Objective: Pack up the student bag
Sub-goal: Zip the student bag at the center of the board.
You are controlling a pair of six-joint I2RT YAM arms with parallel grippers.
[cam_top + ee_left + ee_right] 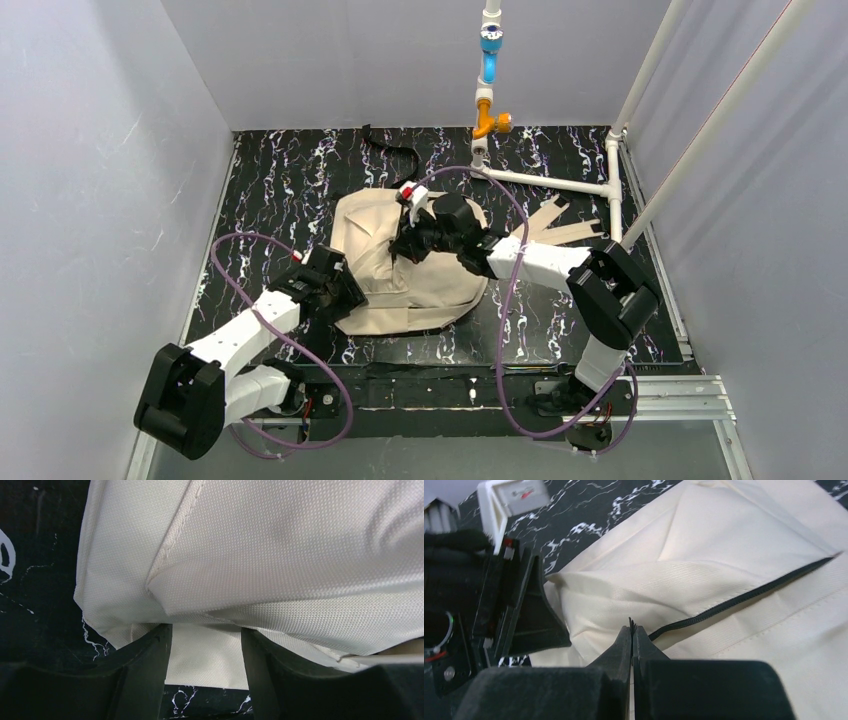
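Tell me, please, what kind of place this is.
Probably a robot test booth in a laboratory. Plain pale walls close in a black marbled table, a left arm and a right arm stand on a metal rail at its near edge, and a white pipe frame stands behind.

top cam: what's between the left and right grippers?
Only the student bag: its beige fabric fills the stretch between the left gripper and the right gripper. The top external view shows it.

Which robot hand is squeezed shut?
The right gripper is shut, pinched tight on the end of the black zipper of the student bag. The left gripper is open, straddling the bag's edge.
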